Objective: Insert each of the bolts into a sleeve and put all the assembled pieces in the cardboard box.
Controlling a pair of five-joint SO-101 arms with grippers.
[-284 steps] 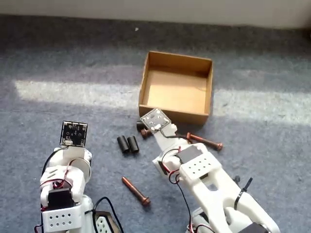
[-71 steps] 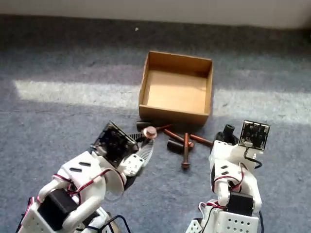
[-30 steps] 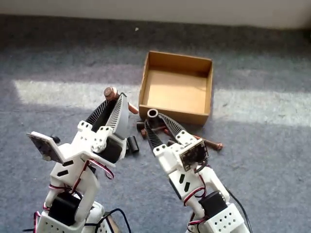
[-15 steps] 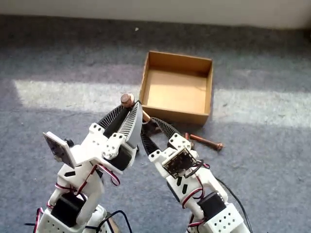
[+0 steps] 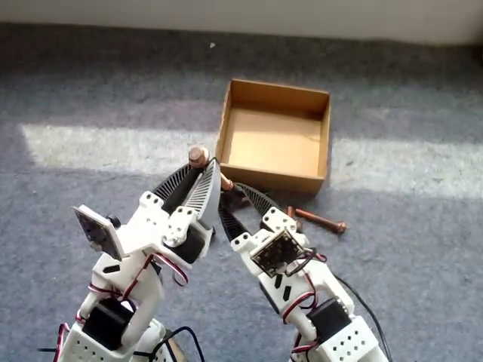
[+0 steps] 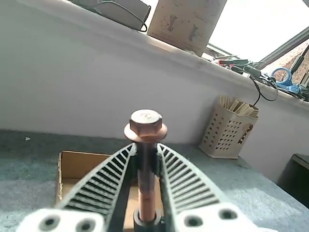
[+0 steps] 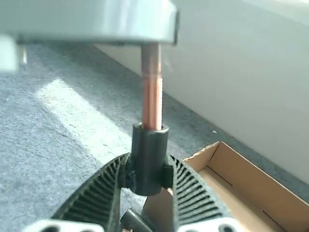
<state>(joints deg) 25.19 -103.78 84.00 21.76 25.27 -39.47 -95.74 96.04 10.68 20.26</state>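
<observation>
By the cardboard box's [image 5: 266, 179] front-left corner, above the carpet [image 5: 90, 98]: left gripper [image 6: 146, 146] clamped tight on a copper bolt [image 6: 146, 126], head up. Right gripper [image 7: 148, 163] closed around a black sleeve [image 7: 150, 140], upright. Bolt shank tip sits in the sleeve's top opening. Second bolt [image 5: 320, 220] lies on the carpet near the box front.

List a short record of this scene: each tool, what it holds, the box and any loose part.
Left tool: shut on bolt, head past its fingertips
Right tool: shut on sleeve
Fit: bolt's shank end sits in the sleeve's mouth
Cardboard box: on carpet, beyond both tools
Loose bolt: on carpet near the box's front wall
</observation>
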